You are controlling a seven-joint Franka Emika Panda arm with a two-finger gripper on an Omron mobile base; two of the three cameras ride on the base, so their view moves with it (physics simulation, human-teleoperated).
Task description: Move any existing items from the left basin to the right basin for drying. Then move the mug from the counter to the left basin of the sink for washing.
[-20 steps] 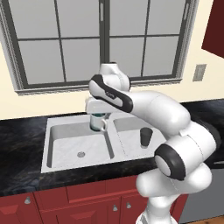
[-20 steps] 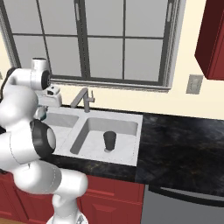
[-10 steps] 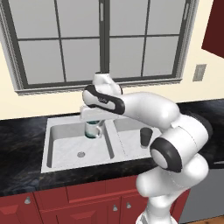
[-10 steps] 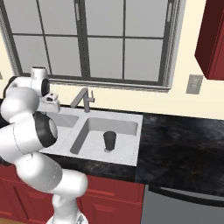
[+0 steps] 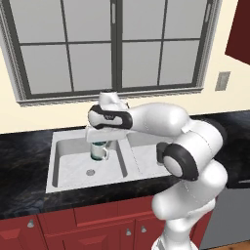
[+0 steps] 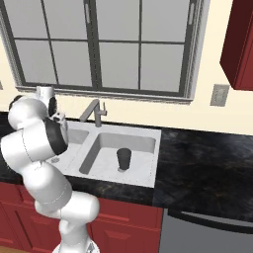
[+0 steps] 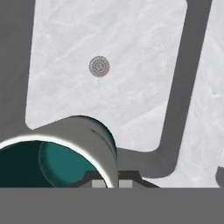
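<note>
My gripper [image 5: 99, 142] is shut on the rim of the white mug [image 5: 99, 151] and holds it upright over the left basin [image 5: 68, 163], a little above the floor. In the hand view the mug [image 7: 74, 144] shows its teal inside at the lower left, with one wall pinched in my gripper [image 7: 113, 183]. Beyond it lie the left basin's floor [image 7: 131, 52] and its round drain [image 7: 99, 66]. The dark grey tumbler [image 6: 123, 159] stands upright in the right basin [image 6: 141, 143]. The arm hides part of the tumbler in the left base view.
The grey faucet [image 6: 96, 111] rises behind the sink's divider [image 7: 183, 87]. Black counter [image 6: 207, 158] runs along both sides of the sink, above red cabinet fronts [image 5: 73, 224]. A window wall stands close behind.
The arm has swung left with the mug, from above the divider near the faucet to over the left basin, and has come lower. The tumbler has not moved.
</note>
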